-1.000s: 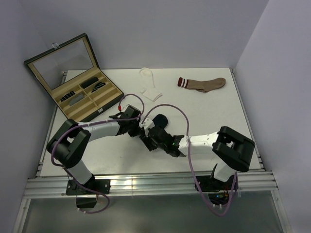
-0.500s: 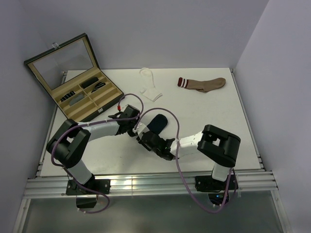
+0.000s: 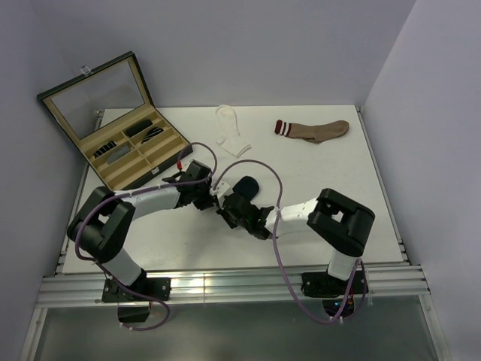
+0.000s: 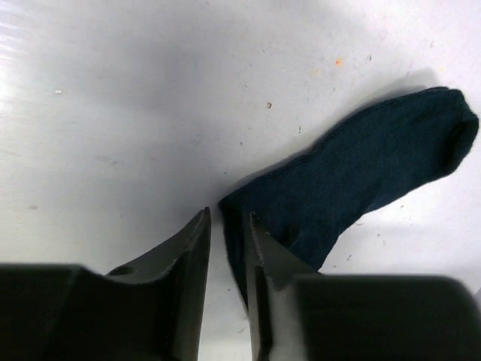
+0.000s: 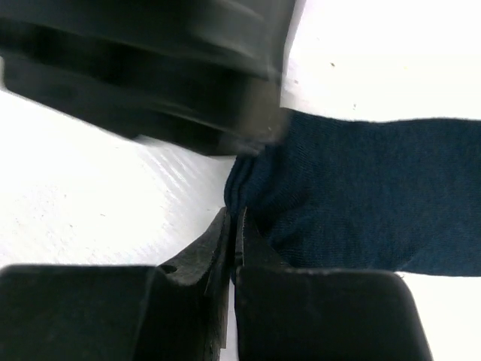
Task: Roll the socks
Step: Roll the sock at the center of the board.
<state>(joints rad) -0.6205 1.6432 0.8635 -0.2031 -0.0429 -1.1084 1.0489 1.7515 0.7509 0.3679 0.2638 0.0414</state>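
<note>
Looking down from the top camera, both arms meet mid-table over the navy sock (image 3: 246,186), which lies flat, not rolled yet. The left gripper (image 3: 211,197) and right gripper (image 3: 228,208) crowd its near end, almost touching each other. Well apart at the back lie a white sock (image 3: 230,131) and a brown striped sock (image 3: 316,131); an open box (image 3: 161,171) sits to the left.

Over to the left wrist: jaws narrowly spread, bare table (image 4: 113,113) showing between them, holding nothing. The sock's end sits right at the tips and runs away to the upper right.

Now the right wrist: jaws pressed together right on the sock's folded edge. Whether fabric is actually caught there, I cannot tell. The left gripper's dark bulk looms just above.

The job here looks like starting the roll from this end. Best to get a firm bite on the edge, turn it over tightly along the sock, and give the two grippers room, because collision is the real hazard.
</note>
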